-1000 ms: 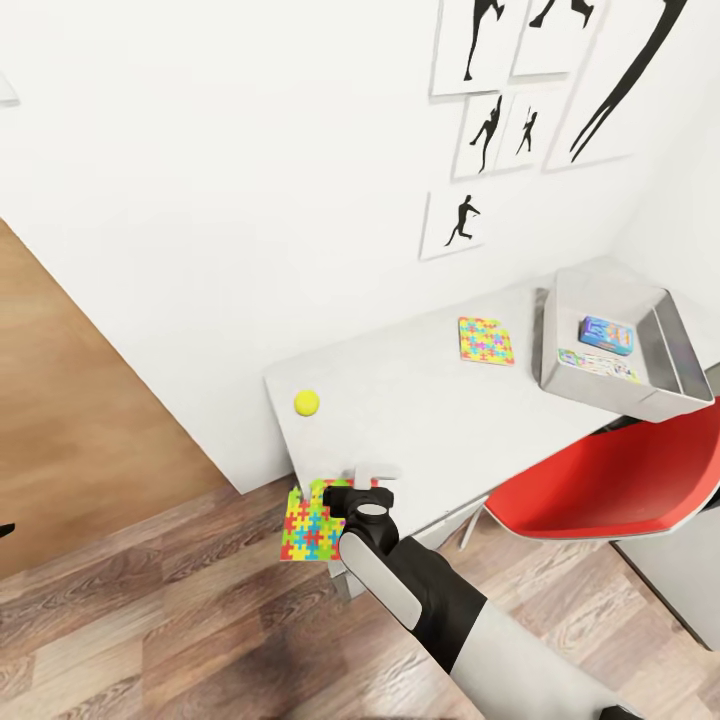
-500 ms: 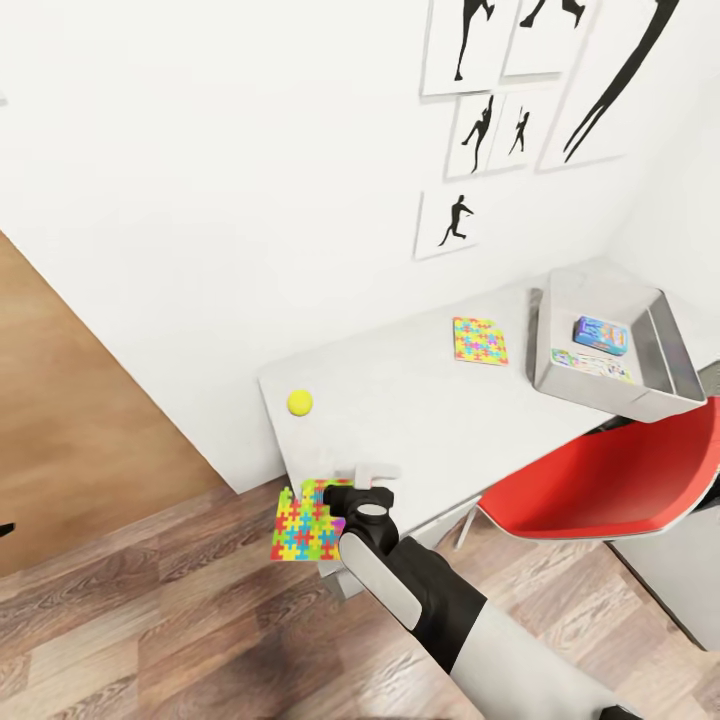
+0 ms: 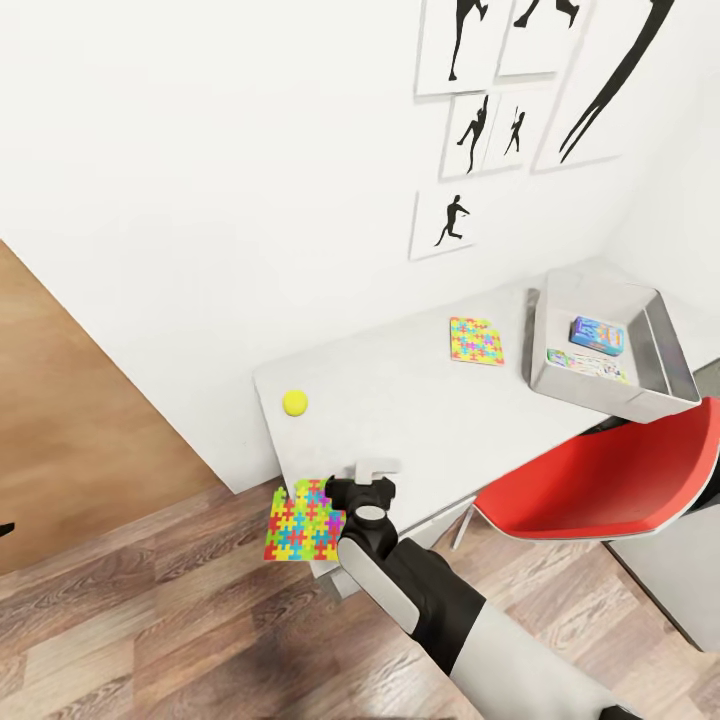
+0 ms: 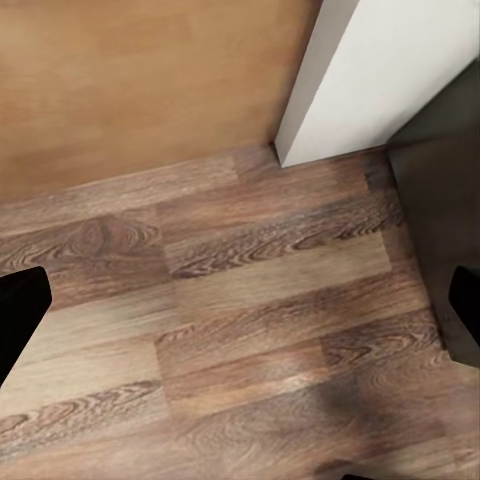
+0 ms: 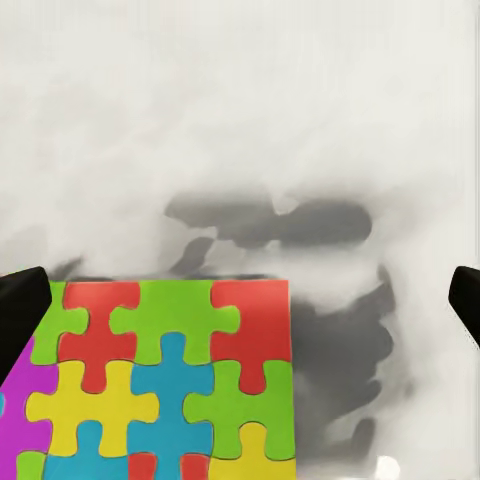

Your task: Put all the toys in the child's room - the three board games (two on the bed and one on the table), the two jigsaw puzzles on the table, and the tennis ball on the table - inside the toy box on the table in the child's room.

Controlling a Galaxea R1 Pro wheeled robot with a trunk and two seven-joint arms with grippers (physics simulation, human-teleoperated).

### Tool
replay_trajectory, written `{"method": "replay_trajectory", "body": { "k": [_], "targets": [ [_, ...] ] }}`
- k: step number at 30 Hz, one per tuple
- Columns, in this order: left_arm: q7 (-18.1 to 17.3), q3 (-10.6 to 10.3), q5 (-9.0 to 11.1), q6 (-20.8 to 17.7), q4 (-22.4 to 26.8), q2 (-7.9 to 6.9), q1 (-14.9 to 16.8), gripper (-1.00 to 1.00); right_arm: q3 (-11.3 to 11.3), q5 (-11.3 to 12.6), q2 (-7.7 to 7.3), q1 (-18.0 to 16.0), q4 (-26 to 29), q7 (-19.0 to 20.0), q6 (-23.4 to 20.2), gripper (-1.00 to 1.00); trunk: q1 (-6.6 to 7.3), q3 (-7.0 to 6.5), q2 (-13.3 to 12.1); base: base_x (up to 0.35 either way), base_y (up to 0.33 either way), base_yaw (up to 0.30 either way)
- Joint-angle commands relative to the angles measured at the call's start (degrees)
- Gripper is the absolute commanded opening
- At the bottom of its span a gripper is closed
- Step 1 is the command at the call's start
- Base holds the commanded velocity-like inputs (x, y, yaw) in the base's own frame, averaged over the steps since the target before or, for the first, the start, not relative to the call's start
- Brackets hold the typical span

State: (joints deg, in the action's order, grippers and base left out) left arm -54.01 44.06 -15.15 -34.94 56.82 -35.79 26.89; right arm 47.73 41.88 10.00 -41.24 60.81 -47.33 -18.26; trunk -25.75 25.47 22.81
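Note:
One jigsaw puzzle [image 3: 298,522] lies at the table's [image 3: 400,400] near-left corner and overhangs its edge above the floor. My right gripper [image 3: 368,476] hovers over that puzzle's inner edge, open; in the right wrist view the puzzle [image 5: 170,390] lies below the gripper [image 5: 240,300], its fingertips [image 5: 20,305] wide apart. The tennis ball [image 3: 294,402] rests near the table's left end. A second jigsaw puzzle [image 3: 477,341] lies beside the toy box [image 3: 660,385], which holds a blue board game [image 3: 597,333] and a pale one [image 3: 588,365]. My left gripper [image 4: 240,300] hangs open over the floor.
A red chair [image 3: 610,480] stands at the table's front, right of my right arm. Black silhouette posters [image 3: 500,130] hang on the white wall behind the table. Wood-plank floor [image 3: 150,610] spreads to the left, with a wall corner [image 4: 320,90] near my left gripper.
The whole view has shifted a little, so the table and its things sit further left in the picture. My right gripper stays over the near puzzle, open.

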Motion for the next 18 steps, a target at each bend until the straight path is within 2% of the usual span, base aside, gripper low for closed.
{"method": "replay_trajectory", "body": {
  "k": [1, 18],
  "targets": [
    [-0.48, 0.15, -0.41, -0.41, 0.05, 0.02, 0.09, 1.00, 0.11, 0.11, 0.00, -0.07, 0.05, -0.39, -0.33, 1.00, -0.03, 0.09, 0.11, 0.000, -0.002, 0.000],
    [-0.48, 0.20, -0.45, -0.41, 0.05, 0.02, 0.09, 1.00, 0.16, -0.27, 0.00, 0.05, 0.95, -0.39, 0.19, 1.00, -0.03, 0.09, 0.11, 0.000, 0.000, 0.000]
  ]
}}
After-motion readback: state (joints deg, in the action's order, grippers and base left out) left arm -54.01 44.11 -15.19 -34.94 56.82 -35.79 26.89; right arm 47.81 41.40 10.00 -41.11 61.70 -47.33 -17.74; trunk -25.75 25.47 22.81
